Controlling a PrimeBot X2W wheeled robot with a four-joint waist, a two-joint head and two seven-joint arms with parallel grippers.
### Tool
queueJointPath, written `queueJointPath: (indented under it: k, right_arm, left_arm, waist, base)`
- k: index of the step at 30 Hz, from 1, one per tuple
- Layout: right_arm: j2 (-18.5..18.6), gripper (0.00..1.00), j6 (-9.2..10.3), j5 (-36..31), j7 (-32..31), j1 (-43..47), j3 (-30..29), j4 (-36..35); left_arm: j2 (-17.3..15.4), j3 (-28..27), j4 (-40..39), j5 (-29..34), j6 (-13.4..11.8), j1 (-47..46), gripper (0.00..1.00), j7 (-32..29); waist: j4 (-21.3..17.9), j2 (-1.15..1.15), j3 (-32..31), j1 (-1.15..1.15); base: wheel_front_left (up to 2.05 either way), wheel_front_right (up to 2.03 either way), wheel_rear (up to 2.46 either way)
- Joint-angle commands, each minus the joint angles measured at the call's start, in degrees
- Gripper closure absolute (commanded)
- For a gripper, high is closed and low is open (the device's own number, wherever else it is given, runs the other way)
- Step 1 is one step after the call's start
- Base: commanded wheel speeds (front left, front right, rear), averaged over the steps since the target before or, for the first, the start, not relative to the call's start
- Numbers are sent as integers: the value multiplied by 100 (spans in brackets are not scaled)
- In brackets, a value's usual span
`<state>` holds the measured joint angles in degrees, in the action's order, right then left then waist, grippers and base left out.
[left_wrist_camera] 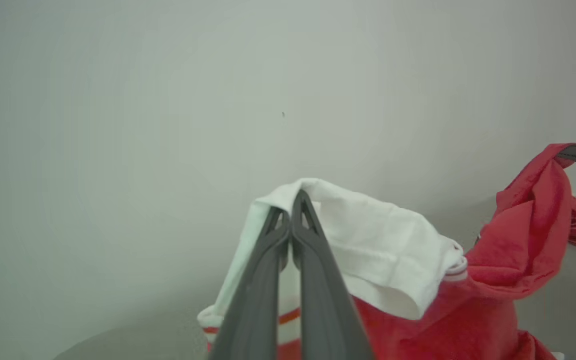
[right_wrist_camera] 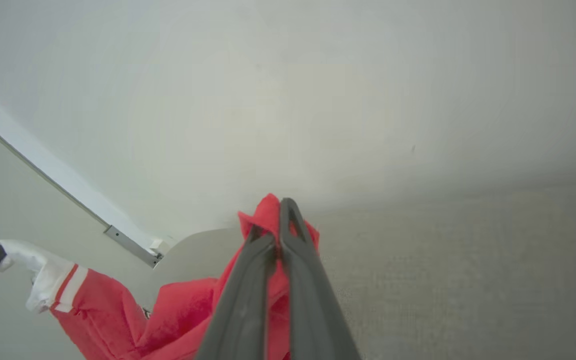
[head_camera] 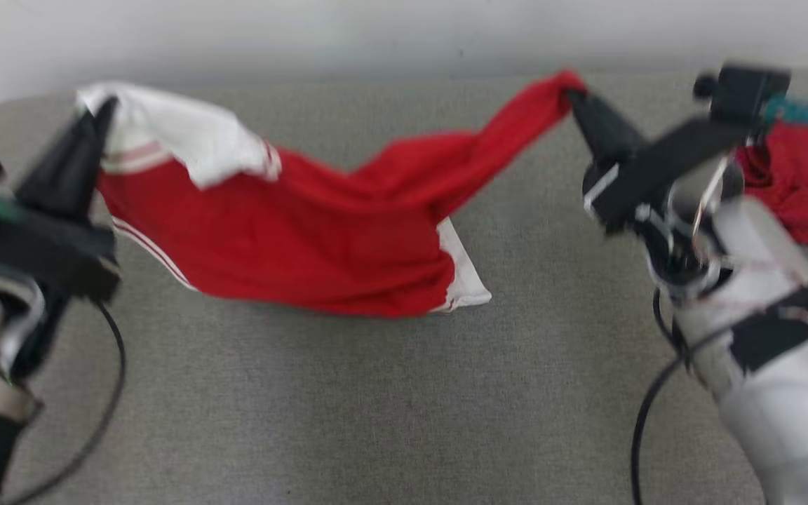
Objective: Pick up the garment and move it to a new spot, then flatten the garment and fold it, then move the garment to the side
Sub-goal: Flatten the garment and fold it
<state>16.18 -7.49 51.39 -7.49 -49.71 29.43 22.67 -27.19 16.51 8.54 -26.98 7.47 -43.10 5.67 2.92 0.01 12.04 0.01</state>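
Observation:
The garment is red with white sleeves and trim, strung between both grippers above the grey table, its lower edge sagging to the surface. My left gripper is shut on a white part at the far left; the left wrist view has this gripper pinching white cloth of the garment. My right gripper is shut on a red corner at the far right; in the right wrist view that gripper clamps red cloth of the garment.
A second red cloth lies bunched at the table's right edge behind my right arm. A pale wall runs along the table's far side. Black cables hang from both wrists.

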Motion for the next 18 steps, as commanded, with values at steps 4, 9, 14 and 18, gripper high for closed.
queueJointPath:
  k: [4, 9, 14, 18]
  right_arm:
    - [-282, 100, -1, 347, -333, -1018, -256, 704]
    - [-671, 100, -1, 551, -555, -2409, -652, 1732]
    - [-951, 100, -1, 500, -491, -3726, -1056, 2797]
    - [-1130, 100, -1, 513, -224, -4644, -1407, 3643]
  left_arm:
    - [-272, 240, 444, -343, -4, -966, 100, -114]
    - [-495, 536, 1053, -766, -4, -2261, 100, -222]
    - [-609, 747, 1660, -1014, -4, -3460, 100, -287]
    - [-587, 826, 2156, -1149, -4, -4391, 100, -313]
  waist:
    - [-115, -1, 677, -1]
    - [-168, -1, 1087, -1]
    - [-214, -1, 1338, -1]
    - [-315, -1, 1373, -1]
  base:
    - [0, 0, 0]
    - [0, 0, 0]
    - [0, 0, 0]
    - [0, 0, 0]
